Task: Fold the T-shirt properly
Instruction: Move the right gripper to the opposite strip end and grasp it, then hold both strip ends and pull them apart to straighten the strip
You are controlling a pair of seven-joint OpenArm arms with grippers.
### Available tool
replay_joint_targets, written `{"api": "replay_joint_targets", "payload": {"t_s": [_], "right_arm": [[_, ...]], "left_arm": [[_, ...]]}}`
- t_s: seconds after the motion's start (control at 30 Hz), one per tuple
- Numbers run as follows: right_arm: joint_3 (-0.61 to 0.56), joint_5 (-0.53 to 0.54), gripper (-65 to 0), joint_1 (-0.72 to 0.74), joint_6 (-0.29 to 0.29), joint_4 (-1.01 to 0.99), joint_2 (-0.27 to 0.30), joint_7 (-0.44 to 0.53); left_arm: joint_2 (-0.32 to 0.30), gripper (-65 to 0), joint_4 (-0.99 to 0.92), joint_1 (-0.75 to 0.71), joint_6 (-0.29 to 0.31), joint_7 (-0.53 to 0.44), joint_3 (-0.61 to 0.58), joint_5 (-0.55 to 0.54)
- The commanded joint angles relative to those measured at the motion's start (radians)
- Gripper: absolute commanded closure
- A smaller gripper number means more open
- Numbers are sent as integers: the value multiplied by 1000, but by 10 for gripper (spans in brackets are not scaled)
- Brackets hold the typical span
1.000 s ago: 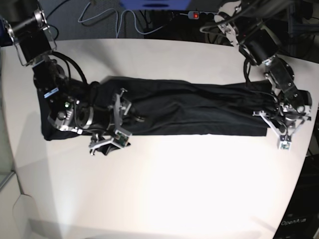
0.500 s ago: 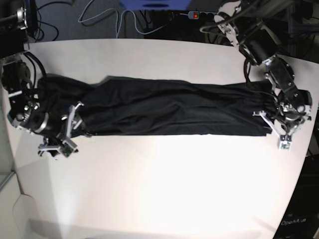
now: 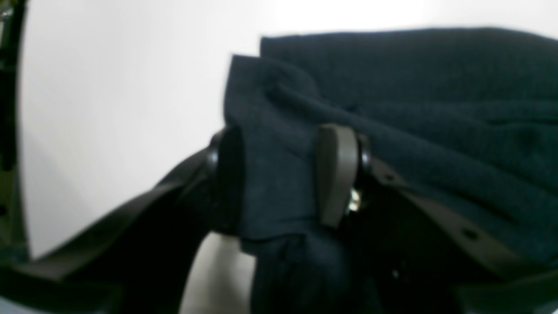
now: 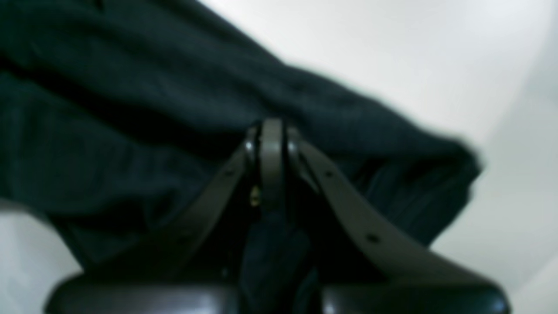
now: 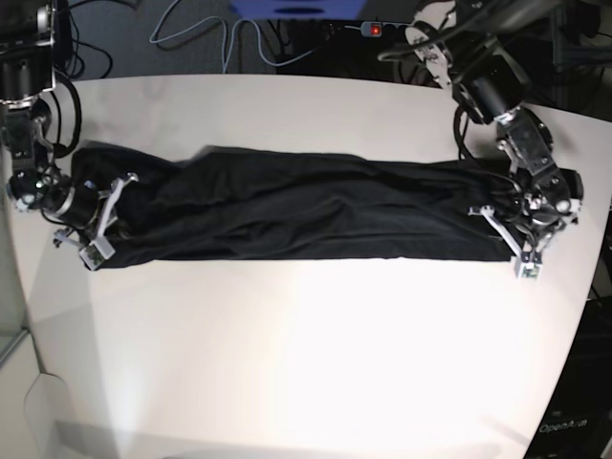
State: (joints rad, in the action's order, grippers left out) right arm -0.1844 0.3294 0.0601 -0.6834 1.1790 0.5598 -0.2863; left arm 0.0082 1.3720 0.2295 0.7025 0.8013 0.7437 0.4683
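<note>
Lying as a long dark band across the white counter (image 5: 306, 363), the T-shirt (image 5: 316, 215) runs its long axis side to side in the base view, already narrowed into a strip with wrinkles along it.

Left end effector (image 5: 507, 244): at the strip's end on the base view's right, at the near corner. Wrist view shows a fold of black cloth between the two pads (image 3: 335, 179), which stand partly apart with the fabric filling the gap. Not gripping the T-shirt, as far as that view shows.

Right end effector (image 5: 105, 229): at the opposite end, on the base view's left. Wrist view shows the pads pressed together at the fabric edge. Closed. Judged to pinch a thin layer of the T-shirt, though blur hides the cloth at the pads themselves.

Key relation: each arm is at one end of the strip, and the whole garment lies between them along the line joining the two end effectors. Neither arm is nearer the middle.

Judgement: the next fold likely carries one end toward the other along that long axis. Risk: thin fabric slipping from the right pinch once lifted.
</note>
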Motion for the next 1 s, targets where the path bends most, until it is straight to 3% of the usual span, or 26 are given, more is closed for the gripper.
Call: {"api": "replay_joint_targets", "payload": {"t_s": [0.0, 0.47, 0.7, 0.97], "right_arm": [[10, 14, 0, 16, -5, -11, 21, 38], [4, 12, 0, 119, -5, -374, 21, 223], [3, 12, 0, 154, -5, -429, 24, 230], [1, 10, 0, 172, -5, -432, 26, 227]], "left_arm": [[-6, -267, 2, 20, -4, -18, -3, -9], [-6, -267, -62, 21, -4, -18, -9, -9], [6, -267, -65, 29, -4, -20, -9, -9], [36, -267, -65, 26, -4, -93, -11, -6]]}}
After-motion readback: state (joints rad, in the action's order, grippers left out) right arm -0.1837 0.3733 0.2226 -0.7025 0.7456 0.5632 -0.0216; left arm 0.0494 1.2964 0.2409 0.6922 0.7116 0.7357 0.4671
